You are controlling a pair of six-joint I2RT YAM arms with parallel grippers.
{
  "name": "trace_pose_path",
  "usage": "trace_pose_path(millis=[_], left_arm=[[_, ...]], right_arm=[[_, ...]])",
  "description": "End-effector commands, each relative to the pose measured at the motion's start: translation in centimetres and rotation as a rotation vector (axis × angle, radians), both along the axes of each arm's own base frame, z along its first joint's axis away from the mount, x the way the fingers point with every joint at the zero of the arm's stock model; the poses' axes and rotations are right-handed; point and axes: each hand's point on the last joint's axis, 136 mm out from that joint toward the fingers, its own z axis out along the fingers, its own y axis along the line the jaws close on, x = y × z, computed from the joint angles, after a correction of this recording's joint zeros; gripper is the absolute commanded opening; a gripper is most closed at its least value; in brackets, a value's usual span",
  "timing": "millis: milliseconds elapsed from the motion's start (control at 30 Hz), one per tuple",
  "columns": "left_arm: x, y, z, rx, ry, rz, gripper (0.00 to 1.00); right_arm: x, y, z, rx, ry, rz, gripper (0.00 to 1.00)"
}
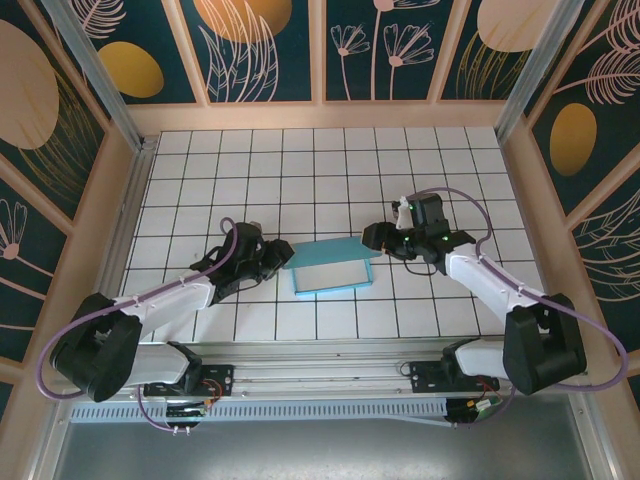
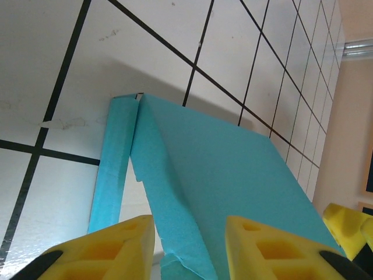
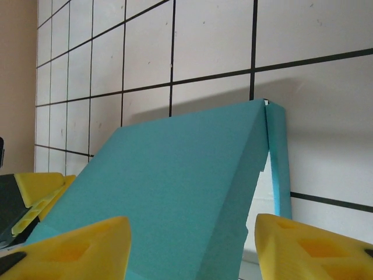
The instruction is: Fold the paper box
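Jaws of the left gripper [image 2: 187, 226] are standing partly apart, straddling one short end of the paper box [image 1: 330, 268]. The right gripper [image 3: 192, 224] is gaping wider around the opposite end, clamping nothing. The box's long axis is running from jaw to jaw, lid tilting up. Tiled table [image 1: 300, 170] is lying open beyond.

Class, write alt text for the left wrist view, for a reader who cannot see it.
A turquoise paper box, one panel tilted up, lies on a white table with black grid lines. The left gripper straddles its near edge, one yellow finger either side, at the bottom.
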Motion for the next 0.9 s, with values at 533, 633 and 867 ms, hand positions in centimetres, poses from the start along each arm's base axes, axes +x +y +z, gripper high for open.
trace_pose_path(millis=[533,633,867], left_arm=[[-2.6,-1.4,-2.4,-0.058,0.092,-0.033,0.30],[-2.9,-1.4,-2.8,-0.074,0.105,-0.025,0.31],[-3.2,-1.8,-3.3,-0.079,0.115,-0.039,0.31]], right_arm=[[-1.2,1.6,-4.0,-0.041,0.047,0.040,0.38],[-1.2,1.4,-4.4,-0.065,0.039,0.032,0.38],[-1.1,1.2,-5.0,-0.095,0.026,0.023,0.35]])
